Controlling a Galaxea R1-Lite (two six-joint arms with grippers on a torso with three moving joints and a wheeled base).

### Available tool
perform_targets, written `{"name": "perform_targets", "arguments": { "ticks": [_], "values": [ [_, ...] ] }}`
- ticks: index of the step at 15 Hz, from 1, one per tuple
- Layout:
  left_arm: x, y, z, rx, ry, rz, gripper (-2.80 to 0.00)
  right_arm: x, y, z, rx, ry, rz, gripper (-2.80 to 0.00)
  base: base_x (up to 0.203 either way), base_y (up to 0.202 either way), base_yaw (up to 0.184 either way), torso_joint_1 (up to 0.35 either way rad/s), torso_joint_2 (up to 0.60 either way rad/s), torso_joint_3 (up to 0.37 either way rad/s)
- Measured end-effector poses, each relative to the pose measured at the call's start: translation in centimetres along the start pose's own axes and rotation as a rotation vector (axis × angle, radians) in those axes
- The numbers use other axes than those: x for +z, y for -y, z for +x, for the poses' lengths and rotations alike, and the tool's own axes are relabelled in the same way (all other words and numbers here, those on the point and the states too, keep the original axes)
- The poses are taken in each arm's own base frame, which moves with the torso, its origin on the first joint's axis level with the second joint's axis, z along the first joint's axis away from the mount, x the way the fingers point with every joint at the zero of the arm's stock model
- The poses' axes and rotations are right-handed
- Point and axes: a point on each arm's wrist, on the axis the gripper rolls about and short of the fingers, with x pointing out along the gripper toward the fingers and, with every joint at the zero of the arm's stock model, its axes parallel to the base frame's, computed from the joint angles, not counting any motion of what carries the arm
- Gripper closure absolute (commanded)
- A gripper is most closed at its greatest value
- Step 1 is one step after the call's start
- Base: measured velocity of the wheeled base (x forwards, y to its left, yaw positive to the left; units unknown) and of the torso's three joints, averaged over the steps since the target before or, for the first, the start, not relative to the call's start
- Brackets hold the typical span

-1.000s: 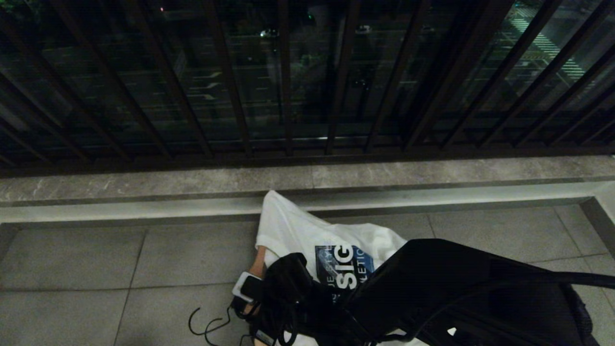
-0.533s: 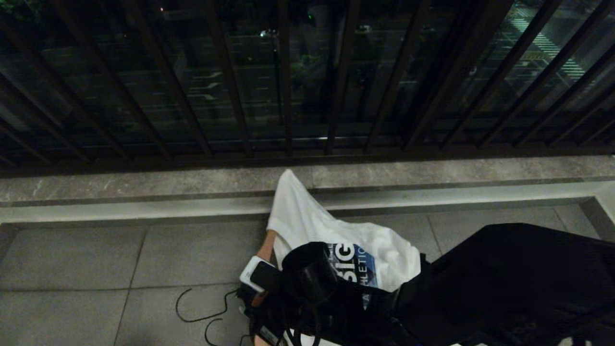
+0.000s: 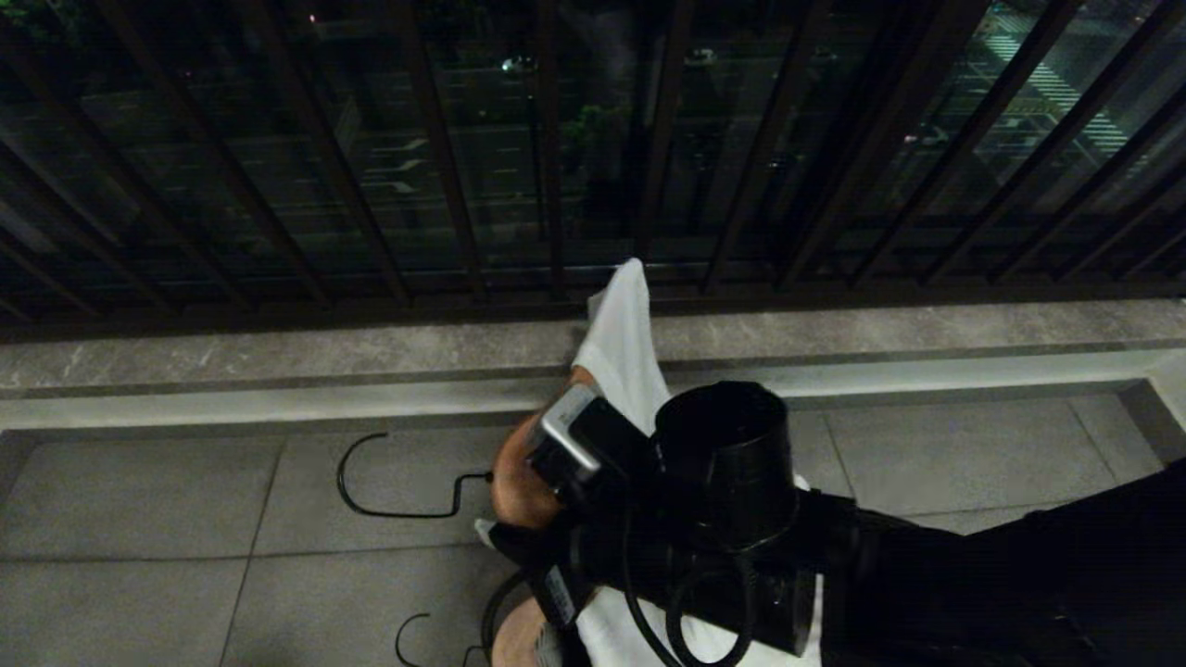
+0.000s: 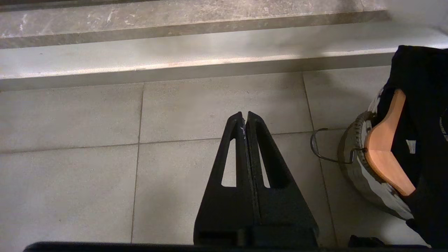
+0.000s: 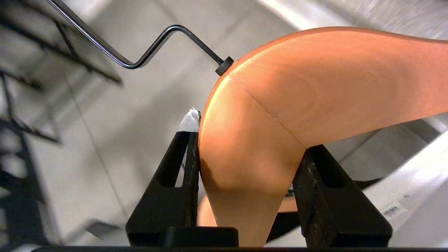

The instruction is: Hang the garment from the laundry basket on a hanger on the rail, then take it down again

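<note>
My right gripper (image 5: 250, 136) is shut on the middle of a wooden hanger (image 5: 315, 87), one finger on each side. In the head view that hanger (image 3: 514, 482) hangs in the air, its black wire hook (image 3: 389, 482) pointing left. A white garment (image 3: 625, 343) drapes over it, mostly hidden behind the black arm. The laundry basket (image 4: 351, 168) shows its round rim on the floor, with a second wooden hanger (image 4: 385, 147) in it. My left gripper (image 4: 244, 117) is shut and empty, parked over the floor tiles. The rail is out of view.
A stone ledge (image 3: 278, 361) crosses the scene behind the work, with a dark barred balcony fence (image 3: 445, 185) above it. Grey floor tiles (image 3: 139, 556) stretch to the left. Another wire hook (image 3: 412, 639) lies at the lower edge.
My right arm has risen toward the ledge, lifting the hanger and the white garment. The hook now stands higher and further left. The shirt's blue print is hidden behind the arm.
</note>
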Motion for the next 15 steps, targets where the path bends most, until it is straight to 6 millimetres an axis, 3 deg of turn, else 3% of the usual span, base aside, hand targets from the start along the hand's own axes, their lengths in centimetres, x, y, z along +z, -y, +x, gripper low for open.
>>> {"name": "perform_targets", "arguments": {
  "ticks": [8, 15],
  "values": [
    [0.0, 0.0, 0.0, 0.0, 0.0, 0.0, 0.0, 5.5, 0.1, -8.8, 0.02, 0.061, 0.226, 0.0, 0.0, 0.0, 0.0, 0.0, 0.0, 0.0],
    [0.0, 0.0, 0.0, 0.0, 0.0, 0.0, 0.0, 7.0, 1.5, -18.0, 0.089, 0.008, 0.327, 0.0, 0.0, 0.0, 0.0, 0.0, 0.0, 0.0]
  ]
}}
